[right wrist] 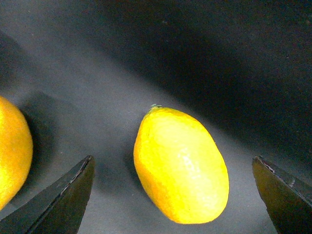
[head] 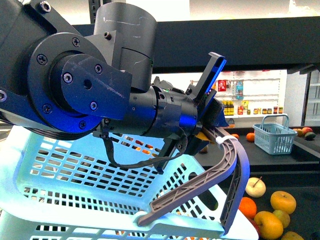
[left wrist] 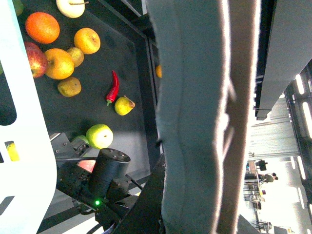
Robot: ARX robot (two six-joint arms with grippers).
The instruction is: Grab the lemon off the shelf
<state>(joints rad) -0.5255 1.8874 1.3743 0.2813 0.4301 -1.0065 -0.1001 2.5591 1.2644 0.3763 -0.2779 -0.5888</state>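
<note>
The lemon (right wrist: 180, 165), a bright yellow oval with a small greenish nub, lies on the shelf's dark tray (right wrist: 204, 58). In the right wrist view my right gripper (right wrist: 173, 157) is open, with one dark fingertip on each side of the lemon and a gap to each. My left gripper (head: 212, 132) is shut on the grey basket handle (head: 220, 165) and holds the pale basket (head: 75, 170) up close to the front camera. That handle (left wrist: 195, 122) fills the middle of the left wrist view. The right gripper does not show in the front view.
An orange-yellow fruit (right wrist: 12, 151) lies close beside the lemon. More fruit lies on the tray: a yellow apple (head: 283, 201), an orange (head: 247, 206), a green apple (left wrist: 99, 135), a pear (left wrist: 124, 105) and a red chili (left wrist: 113, 87). A small blue basket (head: 273, 135) stands on a farther shelf.
</note>
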